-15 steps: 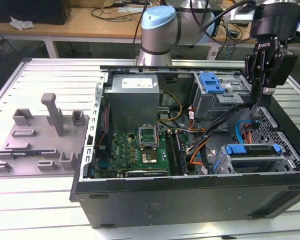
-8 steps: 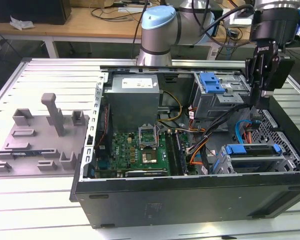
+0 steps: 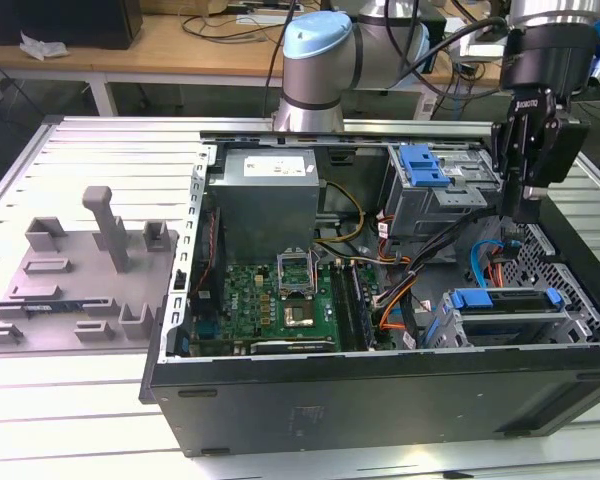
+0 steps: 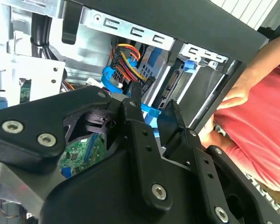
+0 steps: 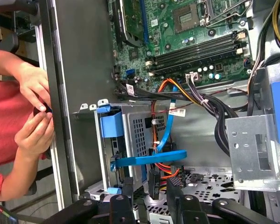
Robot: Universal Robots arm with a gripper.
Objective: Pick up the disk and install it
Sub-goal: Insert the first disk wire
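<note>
one disk [image 3: 510, 316] stands on its long edge, lengthwise along the case wall [image 3: 380, 395]

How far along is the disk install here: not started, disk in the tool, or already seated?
Looks done: the disk, blue frame and all, sits in the drive cage at the exterior view's right end of the computer case. In hand: nothing. The tool hangs open over that end of the case, apart from the disk. Left: I cannot tell whether the disk is pushed fully home or latched.
</note>
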